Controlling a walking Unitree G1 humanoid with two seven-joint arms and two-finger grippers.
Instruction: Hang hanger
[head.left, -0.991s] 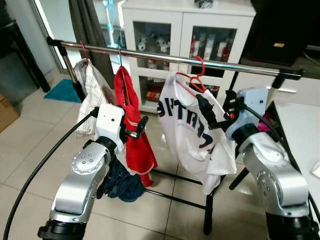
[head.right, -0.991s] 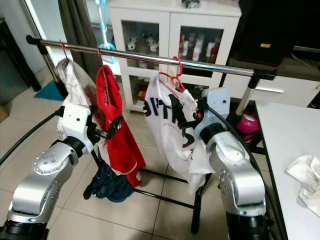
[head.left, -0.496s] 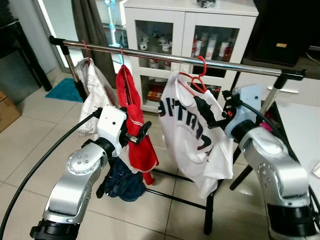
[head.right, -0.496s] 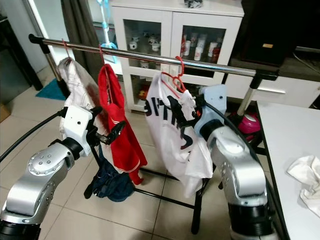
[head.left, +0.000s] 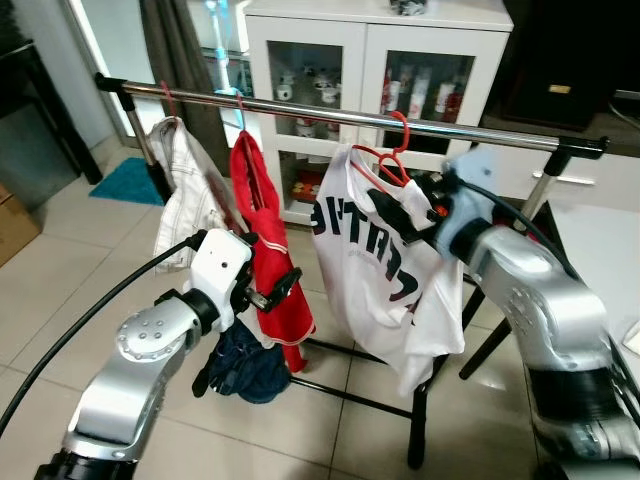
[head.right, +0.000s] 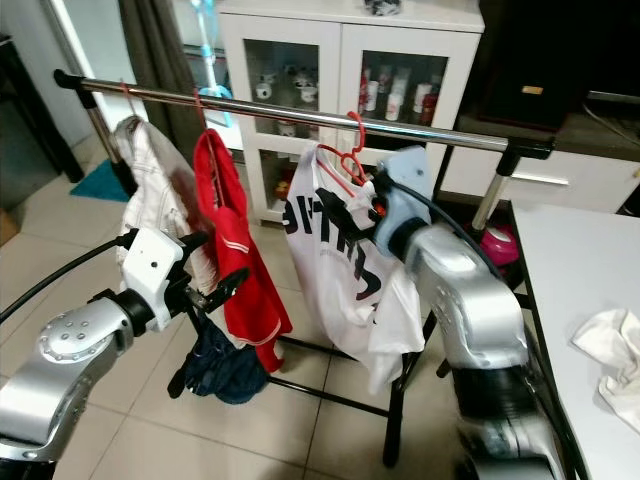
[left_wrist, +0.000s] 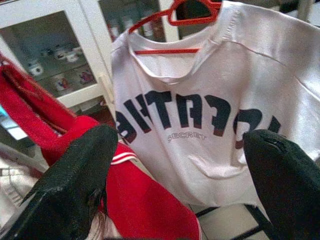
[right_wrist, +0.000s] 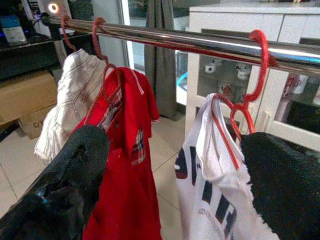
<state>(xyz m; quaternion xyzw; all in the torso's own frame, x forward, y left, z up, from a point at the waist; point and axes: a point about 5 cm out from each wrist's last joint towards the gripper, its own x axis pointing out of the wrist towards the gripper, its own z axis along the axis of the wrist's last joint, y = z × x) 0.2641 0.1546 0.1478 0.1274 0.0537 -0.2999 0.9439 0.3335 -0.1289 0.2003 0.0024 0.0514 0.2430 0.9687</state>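
The red hanger (head.left: 392, 160) hooks over the rail (head.left: 340, 116) at upper centre, carrying a white shirt (head.left: 385, 265) with dark lettering. The right hand (right_wrist: 170, 185) is raised just right of the hanger, fingers spread wide and empty. Left along the rail hang a red shirt (head.left: 262, 240) and a pale shirt (head.left: 185, 190). The left hand (head.left: 278, 290) hovers at lower left by the red shirt, open, gripping nothing. Behind stands a white cabinet (head.left: 375, 60); a white table (head.right: 580, 300) sits at right
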